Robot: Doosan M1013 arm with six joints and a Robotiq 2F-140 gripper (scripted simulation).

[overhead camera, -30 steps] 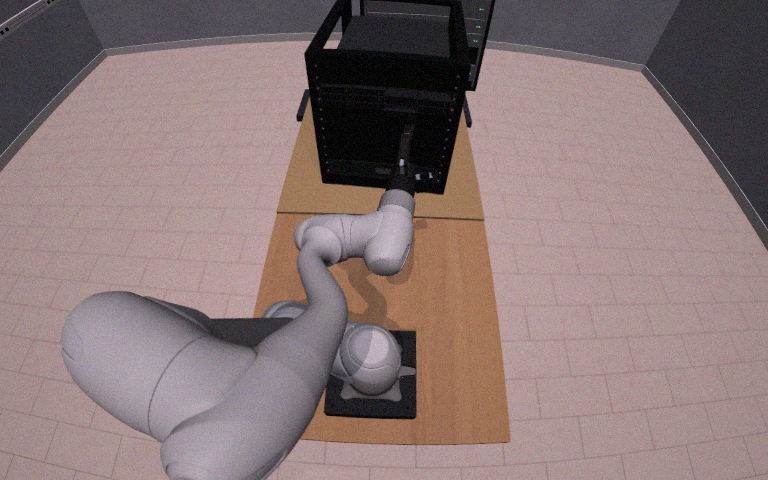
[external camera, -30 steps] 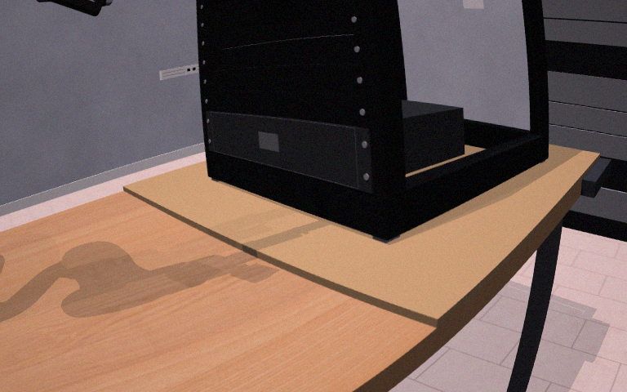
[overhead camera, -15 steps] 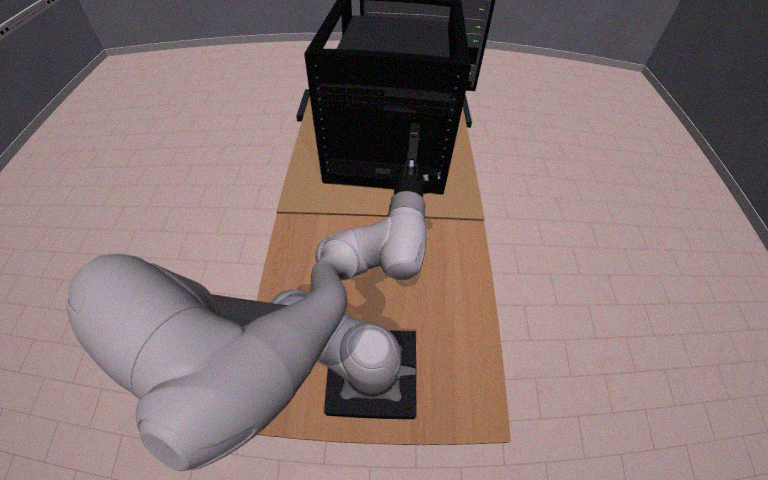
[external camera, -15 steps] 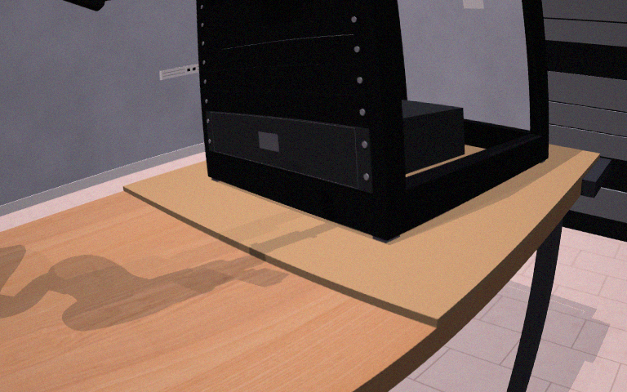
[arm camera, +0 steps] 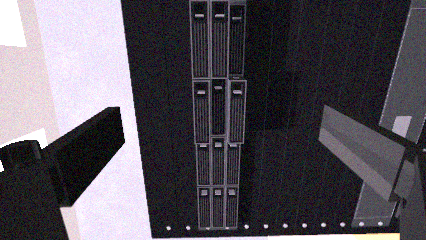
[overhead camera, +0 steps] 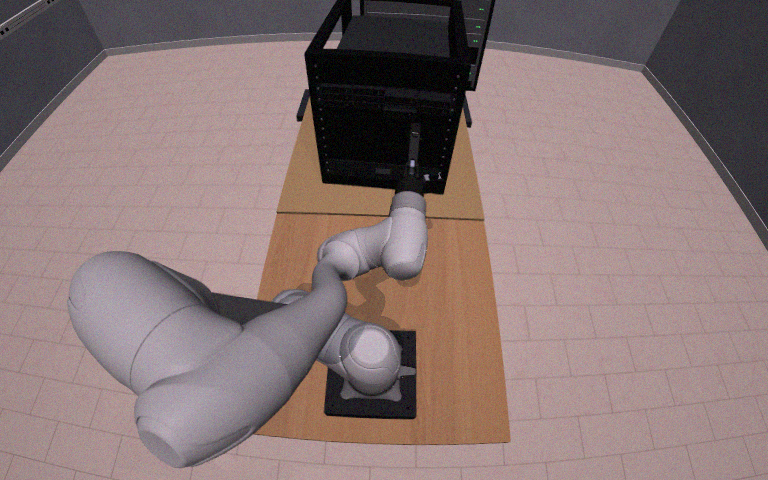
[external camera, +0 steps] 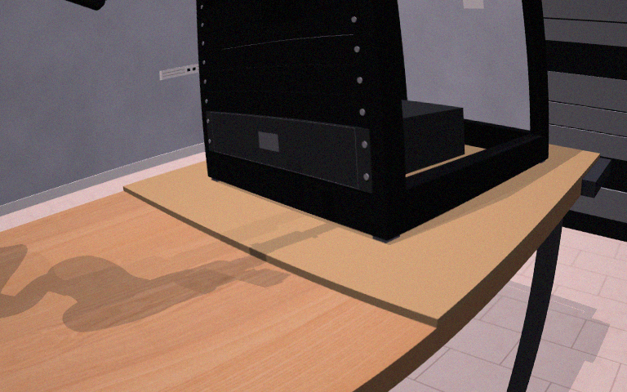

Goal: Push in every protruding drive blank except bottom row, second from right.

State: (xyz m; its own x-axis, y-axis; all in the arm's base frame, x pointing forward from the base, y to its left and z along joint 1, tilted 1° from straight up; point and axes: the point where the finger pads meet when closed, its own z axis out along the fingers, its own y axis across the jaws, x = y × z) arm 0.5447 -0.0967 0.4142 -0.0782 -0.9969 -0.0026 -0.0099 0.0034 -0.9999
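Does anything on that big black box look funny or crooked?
The rack stands flat and straight on its board. In the wrist view, the drive blanks don't line up evenly; some seem to stick out. The pincer is open and empty.

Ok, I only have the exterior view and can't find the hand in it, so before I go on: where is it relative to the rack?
Observer: In the top view the hand is in front of the rack, right of centre on its front face.
Operator: Open or shut?
Observer: Open wide, with nothing between the fingers.
Operator: Is it facing the blanks?
Observer: Yes. The wrist view shows the drive blanks framed between the two fingers, and no finger touches them. I cannot tell which ones stick out.
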